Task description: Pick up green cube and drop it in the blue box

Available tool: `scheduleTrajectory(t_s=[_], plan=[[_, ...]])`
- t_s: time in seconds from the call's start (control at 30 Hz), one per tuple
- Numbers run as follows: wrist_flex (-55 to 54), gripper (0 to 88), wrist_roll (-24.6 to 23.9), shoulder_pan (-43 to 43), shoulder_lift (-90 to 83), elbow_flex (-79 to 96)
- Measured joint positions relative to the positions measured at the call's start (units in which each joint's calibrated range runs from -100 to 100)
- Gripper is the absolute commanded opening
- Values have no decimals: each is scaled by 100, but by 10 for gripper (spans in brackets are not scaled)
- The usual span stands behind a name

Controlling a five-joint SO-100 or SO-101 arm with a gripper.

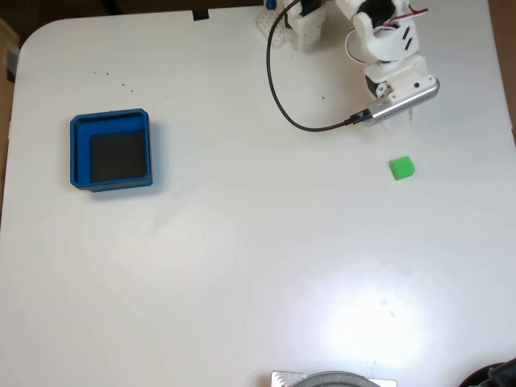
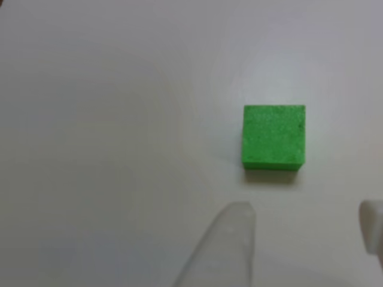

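On the white table (image 1: 242, 266), a small bright green cube (image 2: 273, 136) lies beyond the released end effector (image 2: 305, 239).

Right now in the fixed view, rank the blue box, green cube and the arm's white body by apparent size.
1. The white arm, though it sits higher, nearer the camera, so that is unsure.
2. Blue box, a close second.
3. Green cube, clearly smallest.

Grainy matt green cube (image 2: 273, 136) — glossy white table (image 2: 108, 119)
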Motion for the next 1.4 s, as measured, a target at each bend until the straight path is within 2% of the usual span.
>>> scheduleTrajectory(t_s=[0.83, 1.1, 1.4], plan=[[124, 190, 5, 85, 0, -9], [124, 261, 0, 85, 0, -9], [124, 265, 0, 85, 0, -9]])
